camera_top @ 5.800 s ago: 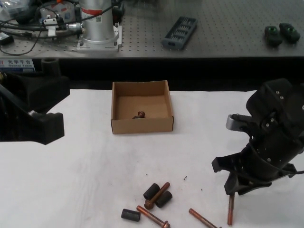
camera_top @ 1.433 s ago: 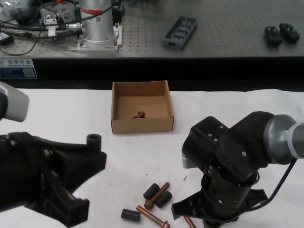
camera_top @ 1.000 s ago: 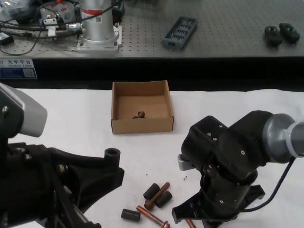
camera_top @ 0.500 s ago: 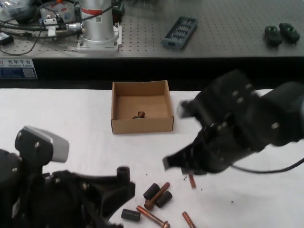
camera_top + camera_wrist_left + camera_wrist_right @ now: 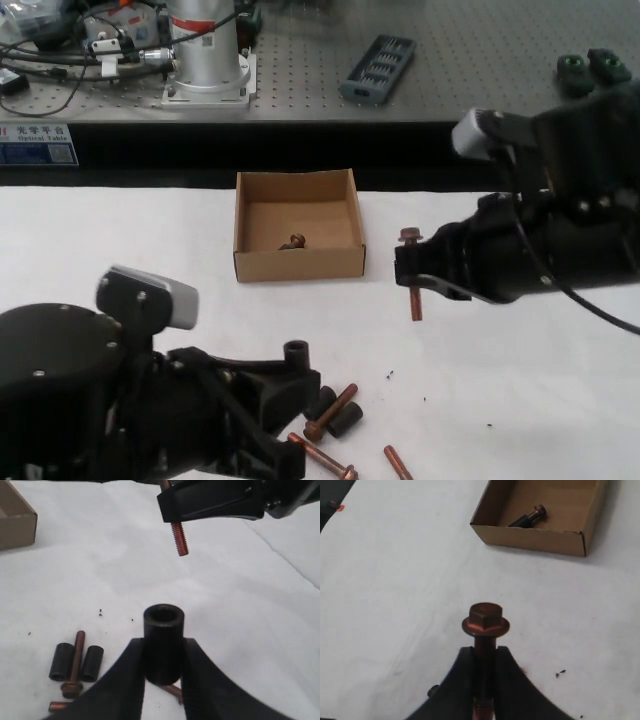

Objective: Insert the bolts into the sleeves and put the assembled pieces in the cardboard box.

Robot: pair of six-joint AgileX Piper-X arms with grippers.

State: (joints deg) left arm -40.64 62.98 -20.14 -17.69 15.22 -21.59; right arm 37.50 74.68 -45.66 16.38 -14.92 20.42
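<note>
High view: my right pincer [image 5: 412, 282], pinching a bolt [image 5: 415, 303], has lifted it off the worktop [image 5: 150, 240]. My left pincer [image 5: 292, 382], pinching a sleeve [image 5: 296, 351], has swung inward, so mating is next, I judge. Three loose bolts [image 5: 332, 408] lie below.
Left wrist: two loose sleeves [image 5: 62, 661].
Right wrist: one assembled piece [image 5: 529, 516] in the cardboard box [image 5: 530, 539].

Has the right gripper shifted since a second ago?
Yes. The right gripper, shut on a bolt, went from over the loose bolts toward the cardboard box, ending right of it.
</note>
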